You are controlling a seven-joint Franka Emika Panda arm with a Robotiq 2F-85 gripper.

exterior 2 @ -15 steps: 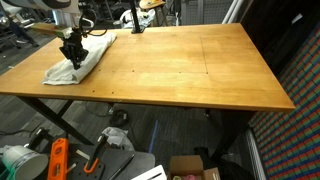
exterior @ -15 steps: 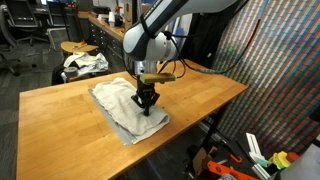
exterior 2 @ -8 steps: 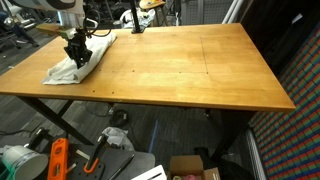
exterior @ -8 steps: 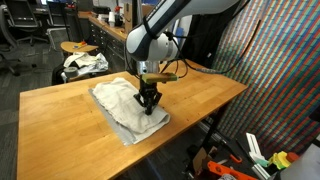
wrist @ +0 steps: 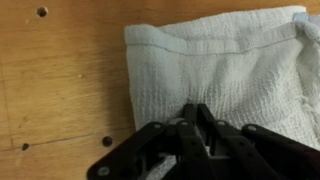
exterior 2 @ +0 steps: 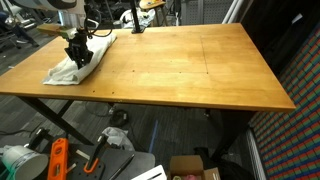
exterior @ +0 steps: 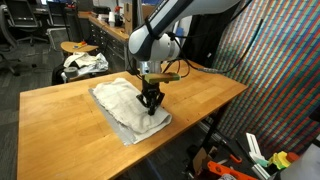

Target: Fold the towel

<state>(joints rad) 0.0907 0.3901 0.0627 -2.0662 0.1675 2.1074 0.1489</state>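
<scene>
A white-grey towel [exterior: 118, 104] lies partly folded on the wooden table [exterior: 200, 95], near one corner. It shows in both exterior views [exterior 2: 84, 60] and fills the upper right of the wrist view [wrist: 235, 60]. My gripper [exterior: 150, 106] stands at a slant on the towel, close to its edge nearest the table corner. The fingers [wrist: 196, 118] are pressed together with towel cloth pinched between them. In an exterior view the gripper [exterior 2: 75, 55] holds a raised fold of the cloth.
A stool with a crumpled cloth [exterior: 83, 63] stands behind the table. A patterned wall [exterior: 285, 70] is beside it. Tools and boxes [exterior 2: 60, 158] lie on the floor below. The tabletop has small holes [wrist: 41, 12].
The gripper has shifted slightly with the pinched cloth, and the fold beside it stands a little higher than a second ago.
</scene>
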